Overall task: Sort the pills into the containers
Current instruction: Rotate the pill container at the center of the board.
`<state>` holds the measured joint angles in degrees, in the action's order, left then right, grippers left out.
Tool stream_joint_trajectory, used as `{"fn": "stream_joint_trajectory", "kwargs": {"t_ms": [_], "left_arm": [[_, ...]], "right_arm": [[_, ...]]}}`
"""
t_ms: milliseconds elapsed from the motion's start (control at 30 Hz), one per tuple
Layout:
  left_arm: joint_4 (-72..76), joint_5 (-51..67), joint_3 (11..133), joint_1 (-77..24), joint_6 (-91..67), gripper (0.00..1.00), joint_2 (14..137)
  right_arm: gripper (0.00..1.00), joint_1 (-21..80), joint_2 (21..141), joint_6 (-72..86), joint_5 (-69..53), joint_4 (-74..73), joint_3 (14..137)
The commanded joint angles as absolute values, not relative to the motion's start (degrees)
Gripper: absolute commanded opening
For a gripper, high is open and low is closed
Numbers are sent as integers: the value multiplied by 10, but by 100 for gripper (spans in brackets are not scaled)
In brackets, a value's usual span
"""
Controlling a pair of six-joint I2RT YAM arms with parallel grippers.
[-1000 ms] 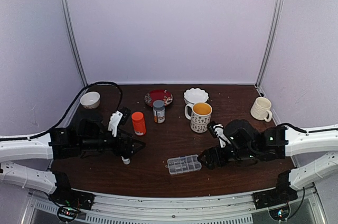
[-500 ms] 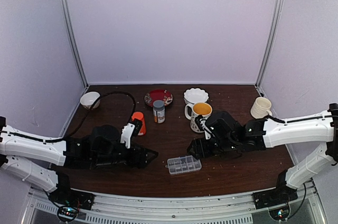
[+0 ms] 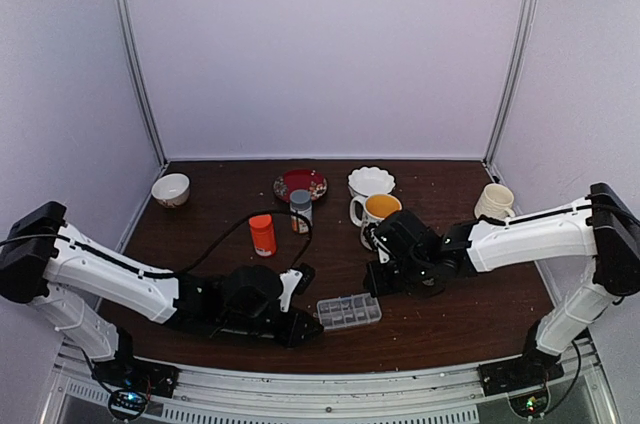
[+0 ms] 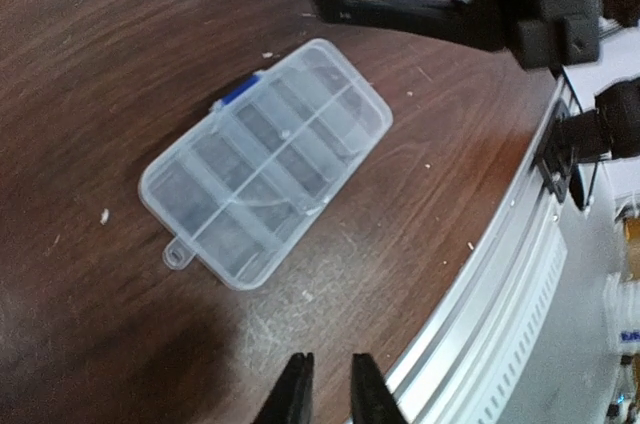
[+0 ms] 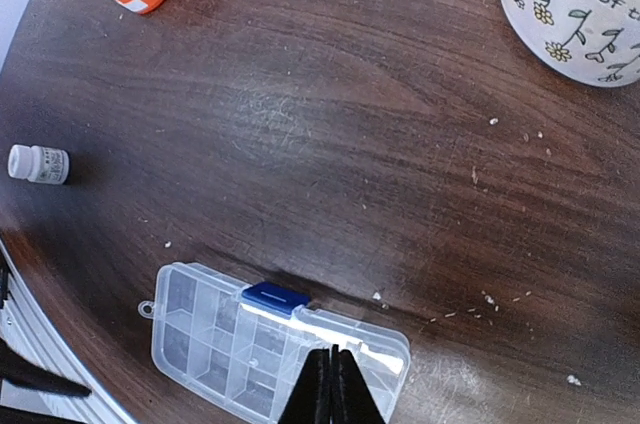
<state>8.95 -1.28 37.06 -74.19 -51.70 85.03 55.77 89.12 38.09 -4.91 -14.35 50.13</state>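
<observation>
As both arms reach in low over the dark wooden table (image 3: 450, 329), the clear pill box (image 3: 348, 311) lies flat near the front edge between them. Its two rows of small cells show through the lid, and a blue latch (image 5: 273, 296) sits on one long side. Whether any cell holds a tablet I cannot tell.

The left gripper (image 4: 331, 364) hangs just above the wood, a little way off the box on the side away from the latch. Its fingers stand a narrow gap apart with nothing between them. The right gripper (image 5: 331, 354) comes from the other side with its fingers pressed together. In its wrist view the tips overlap the box's rim just beside the latch, but I cannot tell whether they touch the plastic or pinch anything.

The pills (image 5: 493, 121) are pale specks strewn on the bare wood, mostly between the box and the flowered mug (image 5: 575, 9), and none is at either set of fingertips.

An orange bottle (image 3: 262, 234) stands behind the left arm. A small white bottle (image 5: 38, 164) sits on the wood well apart from the box. Farther back are a grey-capped bottle (image 3: 300, 211), a red plate (image 3: 300, 183), a white scalloped bowl (image 3: 371, 181), a cream mug (image 3: 495, 206) and a small bowl (image 3: 170, 189).
</observation>
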Motion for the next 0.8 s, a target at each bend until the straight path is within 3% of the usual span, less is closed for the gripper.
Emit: {"fn": "stream_joint_trajectory", "kwargs": {"t_ms": [0,33,433,767], "left_arm": [[105,45,421,-742,-516,6,896],[104,54,426,-741,-516,0,908],[70,99,471,-742,-502,0,986],[18,16,511,-716,-544,0,1038]], "right_arm": [[1,550,921,365,-37,-141,528],[0,549,931,363,-37,-142,532],[0,539,989,351,-50,-141,542],[0,539,963,360,-107,-111,476]]}}
